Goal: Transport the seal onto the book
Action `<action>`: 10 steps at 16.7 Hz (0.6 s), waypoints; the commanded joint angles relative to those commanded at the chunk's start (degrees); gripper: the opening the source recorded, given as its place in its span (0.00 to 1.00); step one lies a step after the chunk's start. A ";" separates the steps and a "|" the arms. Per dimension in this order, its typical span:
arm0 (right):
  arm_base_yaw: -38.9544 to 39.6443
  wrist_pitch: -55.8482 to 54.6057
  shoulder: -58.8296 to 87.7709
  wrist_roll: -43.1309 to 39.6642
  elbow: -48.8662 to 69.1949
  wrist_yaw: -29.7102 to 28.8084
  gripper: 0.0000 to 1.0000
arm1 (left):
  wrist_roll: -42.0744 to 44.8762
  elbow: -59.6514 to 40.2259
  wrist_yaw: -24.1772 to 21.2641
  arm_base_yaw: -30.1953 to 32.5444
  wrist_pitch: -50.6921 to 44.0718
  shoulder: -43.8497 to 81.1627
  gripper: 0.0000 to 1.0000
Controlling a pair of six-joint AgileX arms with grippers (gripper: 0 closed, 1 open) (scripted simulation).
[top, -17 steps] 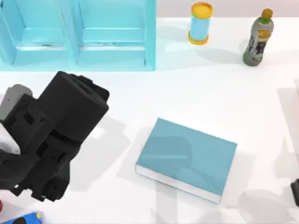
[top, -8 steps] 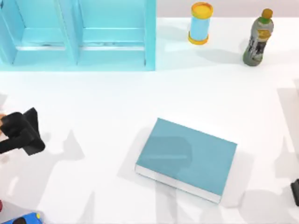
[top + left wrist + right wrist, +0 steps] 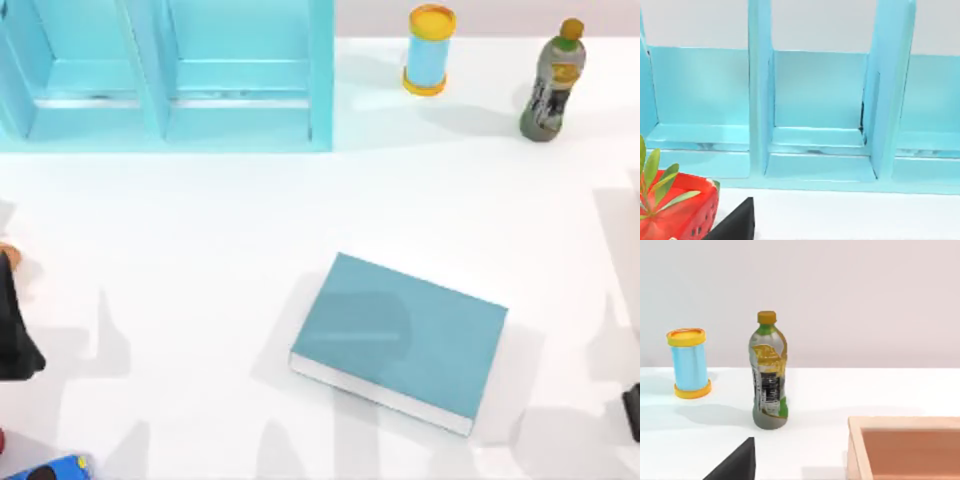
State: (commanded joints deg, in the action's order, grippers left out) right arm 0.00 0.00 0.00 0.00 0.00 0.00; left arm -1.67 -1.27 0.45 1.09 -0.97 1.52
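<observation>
At the far left edge of the top view, the left arm point(image 3: 12, 325) shows as a black mass partly cut by the frame, and we cannot tell whether its end effector point(image 3: 735, 225), a black wedge low in the left wrist view, is open or closed. Just above that mass at the same edge sits a tan-orange sliver, perhaps the seal point(image 3: 5, 255), though too little of it shows for us to be sure. Lower on that edge we see a red speck point(image 3: 2, 440) and, beside it, a blue object point(image 3: 48, 468) at the bottom border. The left wrist view has a red pot point(image 3: 682, 212) patterned like a watermelon, with green leaves point(image 3: 652, 177) rising from it. Behind it stands the light-blue shelf unit point(image 3: 320, 75), whose upright dividers split it into open compartments facing the tabletop point(image 3: 200, 220). Right of centre the book point(image 3: 405, 340) lies flat and skewed, its teal cover in full view and its white page edges toward the near side, well apart from the left arm, with bare white tabletop between them. Farther back and to the right stand a yellow-capped blue cylinder point(image 3: 430, 50) and, beyond it, an upright bottle point(image 3: 552, 82) with an orange cap. In the right wrist view a tan wooden box point(image 3: 857, 447) with a reddish-brown inside sits near the bottle. At the right edge a black piece of the parked right arm point(image 3: 632, 412) shows, and we cannot tell the state of its end effector point(image 3: 735, 465).
</observation>
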 joint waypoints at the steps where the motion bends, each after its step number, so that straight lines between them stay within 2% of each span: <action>1: 0.00 0.00 0.00 0.00 0.00 0.00 1.00 | 1.08 0.81 -0.29 -0.70 0.62 -0.97 1.00; 10: -0.51 1.54 1.79 -0.52 1.76 0.04 1.00 | 1.67 1.27 -0.45 -1.09 0.97 -1.51 1.00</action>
State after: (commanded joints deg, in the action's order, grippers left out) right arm -0.51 1.54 1.79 -0.52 1.76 0.04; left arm 0.00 0.00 0.00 0.00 0.00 0.00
